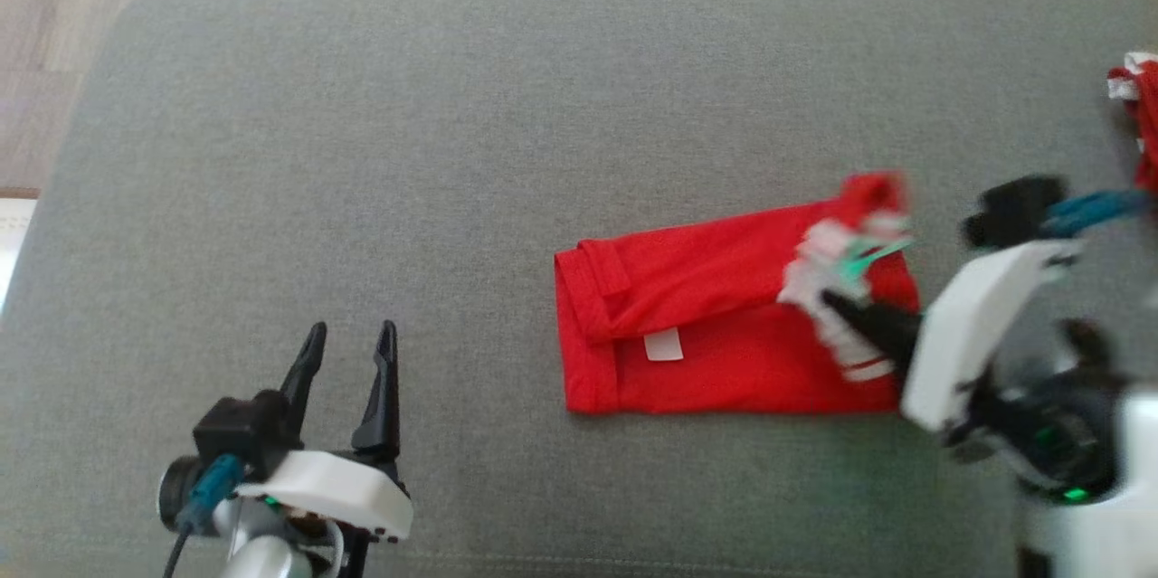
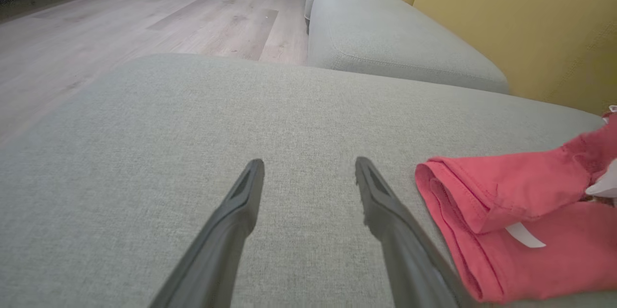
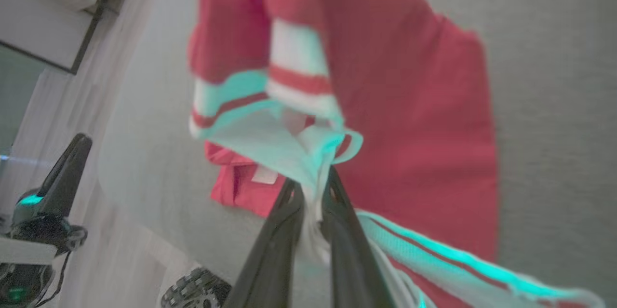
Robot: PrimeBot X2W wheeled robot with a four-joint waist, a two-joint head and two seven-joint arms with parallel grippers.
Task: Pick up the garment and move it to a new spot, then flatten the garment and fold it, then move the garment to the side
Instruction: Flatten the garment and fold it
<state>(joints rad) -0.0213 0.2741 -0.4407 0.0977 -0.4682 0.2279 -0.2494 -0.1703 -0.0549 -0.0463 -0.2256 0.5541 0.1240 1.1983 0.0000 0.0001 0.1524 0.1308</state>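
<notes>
From the head camera, saw the red garment (image 1: 724,352) lying folded on the grey cushion (image 1: 362,153), right of centre, with a white label (image 1: 663,345) showing on its front. Found the right gripper (image 1: 837,299) at the garment's right end, its dark fingers (image 1: 873,323) pinched together on the bunched white striped trim (image 1: 819,252), all of it blurred. Found the left gripper (image 1: 353,334) low at the left, well apart from the garment, spread wide and holding nothing. Noted a second piece of red cloth (image 1: 1142,108) at the right edge and wooden floor (image 1: 54,35) beyond the cushion's left corner.

Along the left wrist, looked down two parted, empty fingers over bare cushion, with the garment's folded edge just beside the right-hand one. Made out a yellow backrest (image 2: 530,19) and another grey seat cushion (image 2: 385,43) behind.

Along the right wrist, saw both fingers nearly closed on the white trim, with red cloth spreading above them. Could not tell, through the blur, how that end of the garment lay. Caught the left gripper at that view's left edge, beside the cushion.
</notes>
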